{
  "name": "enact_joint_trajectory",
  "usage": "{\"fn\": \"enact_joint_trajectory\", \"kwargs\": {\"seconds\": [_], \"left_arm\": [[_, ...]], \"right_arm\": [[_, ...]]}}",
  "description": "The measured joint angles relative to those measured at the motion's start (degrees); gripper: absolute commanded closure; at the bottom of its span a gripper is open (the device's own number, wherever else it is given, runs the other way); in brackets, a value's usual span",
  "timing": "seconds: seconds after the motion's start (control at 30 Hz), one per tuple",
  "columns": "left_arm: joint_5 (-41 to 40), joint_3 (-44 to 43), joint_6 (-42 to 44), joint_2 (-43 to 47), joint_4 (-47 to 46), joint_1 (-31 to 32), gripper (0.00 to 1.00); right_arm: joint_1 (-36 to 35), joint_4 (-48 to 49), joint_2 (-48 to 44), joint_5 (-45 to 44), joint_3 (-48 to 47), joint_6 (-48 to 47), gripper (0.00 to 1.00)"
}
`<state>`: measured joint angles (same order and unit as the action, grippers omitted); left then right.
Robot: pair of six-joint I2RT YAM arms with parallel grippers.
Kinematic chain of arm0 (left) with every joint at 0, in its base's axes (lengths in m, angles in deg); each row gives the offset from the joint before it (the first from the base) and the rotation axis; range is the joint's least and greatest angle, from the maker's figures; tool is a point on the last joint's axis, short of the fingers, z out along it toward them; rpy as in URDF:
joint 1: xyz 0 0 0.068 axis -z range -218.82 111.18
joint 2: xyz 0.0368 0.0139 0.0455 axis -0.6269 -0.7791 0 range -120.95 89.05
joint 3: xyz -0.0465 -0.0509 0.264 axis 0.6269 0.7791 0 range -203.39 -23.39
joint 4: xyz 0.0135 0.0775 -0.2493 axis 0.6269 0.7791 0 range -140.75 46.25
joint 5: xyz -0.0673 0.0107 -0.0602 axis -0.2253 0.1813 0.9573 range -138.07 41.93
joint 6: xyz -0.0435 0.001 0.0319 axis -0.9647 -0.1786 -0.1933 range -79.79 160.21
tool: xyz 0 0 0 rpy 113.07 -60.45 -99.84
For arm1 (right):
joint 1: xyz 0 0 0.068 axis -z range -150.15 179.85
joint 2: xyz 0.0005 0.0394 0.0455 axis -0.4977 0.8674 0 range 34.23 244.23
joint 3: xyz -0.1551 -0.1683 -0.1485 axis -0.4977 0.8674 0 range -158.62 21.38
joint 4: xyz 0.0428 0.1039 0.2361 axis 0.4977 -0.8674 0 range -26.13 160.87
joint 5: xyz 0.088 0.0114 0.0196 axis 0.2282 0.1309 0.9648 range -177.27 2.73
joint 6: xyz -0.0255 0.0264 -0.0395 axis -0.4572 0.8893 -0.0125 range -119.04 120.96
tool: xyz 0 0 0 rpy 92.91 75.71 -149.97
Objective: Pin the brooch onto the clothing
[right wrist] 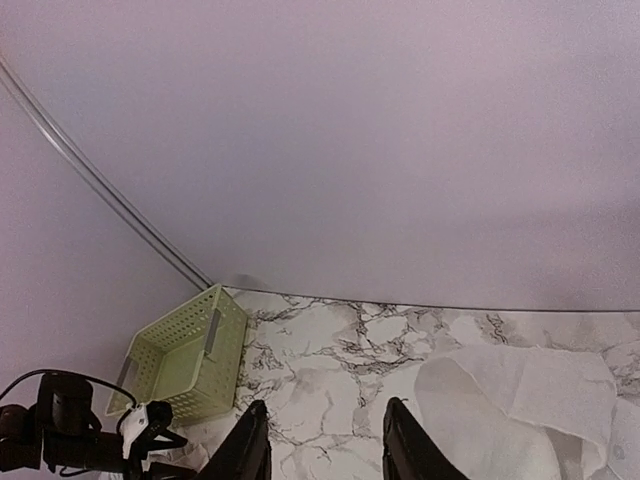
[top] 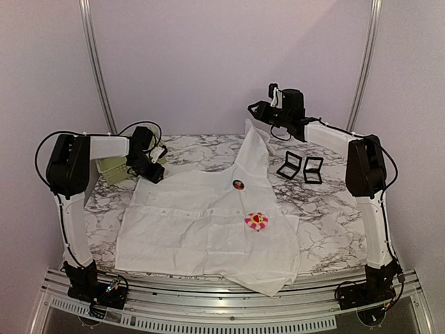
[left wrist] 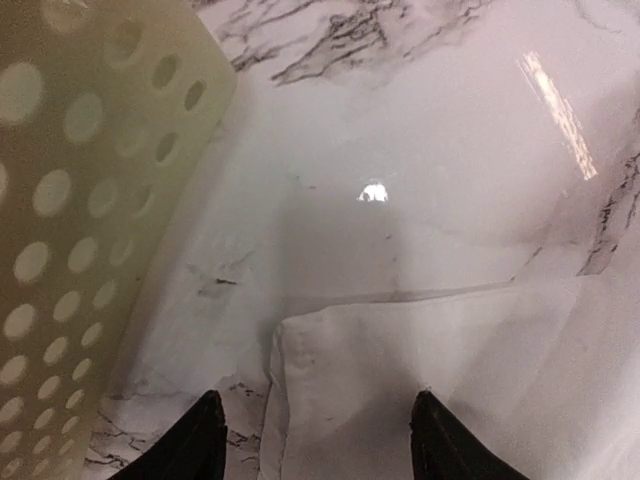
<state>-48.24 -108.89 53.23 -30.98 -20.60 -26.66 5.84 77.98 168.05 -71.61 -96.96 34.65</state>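
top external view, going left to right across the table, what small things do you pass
green perforated basket → small round badge on the shirt → pink brooch → left black box → right black box

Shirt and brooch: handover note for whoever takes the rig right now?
Left gripper: open, low, straddling the shirt's far-left corner. Right gripper: open, raised, nothing in it. Shirt spread on the table, one fold standing up under the right gripper. Pink brooch and a small round badge sit on the shirt; pinned or just lying, cannot tell. To do: check the brooch is fastened.
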Motion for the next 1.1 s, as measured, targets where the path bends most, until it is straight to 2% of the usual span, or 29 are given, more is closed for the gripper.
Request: {"fn": "enact_joint_trajectory", "kwargs": {"seconds": [0.07, 0.13, 0.27, 0.37, 0.5, 0.6, 0.77, 0.9, 1.1], "left_arm": [[-1.66, -1.03, 0.00, 0.00, 0.52, -0.02, 0.36], [-3.48, -2.78, 0.37, 0.44, 1.01, -0.24, 0.36], [-5.25, -4.26, 1.84, 5.01, 1.73, -0.24, 0.36], [-4.63, -4.28, 1.95, 10.54, 3.93, 0.15, 0.37], [-3.50, 0.70, 1.84, 15.91, 4.07, 2.32, 0.39], [-3.48, 5.79, 1.73, 15.65, 4.26, 4.79, 0.39], [-4.42, 12.20, 1.79, 12.50, 4.46, 6.56, 0.40], [-7.28, 15.56, 2.62, 12.33, 3.28, 6.51, 0.40], [-9.81, 17.11, 3.21, 12.98, 1.22, 5.35, 0.39]], "right_arm": [[-0.09, -3.56, 1.49, -0.66, -1.99, 0.02, 0.43], [-0.24, -10.27, 2.64, -2.34, -4.76, -1.68, 0.38], [-0.59, -24.39, 1.09, -7.91, -5.84, -5.86, 0.38], [-1.38, -37.42, -4.15, -13.68, -2.82, -7.85, 0.39], [-4.07, -51.32, -17.62, -17.70, 11.43, -4.57, 0.37], [-7.56, -59.10, -26.86, -17.73, 24.70, 0.68, 0.34], [-10.45, -62.14, -36.17, -9.53, 44.24, 7.52, 0.32], [-10.51, -61.24, -38.42, -5.97, 51.98, 11.58, 0.33], [-10.60, -55.25, -38.84, -5.01, 60.24, 15.17, 0.41]]}}
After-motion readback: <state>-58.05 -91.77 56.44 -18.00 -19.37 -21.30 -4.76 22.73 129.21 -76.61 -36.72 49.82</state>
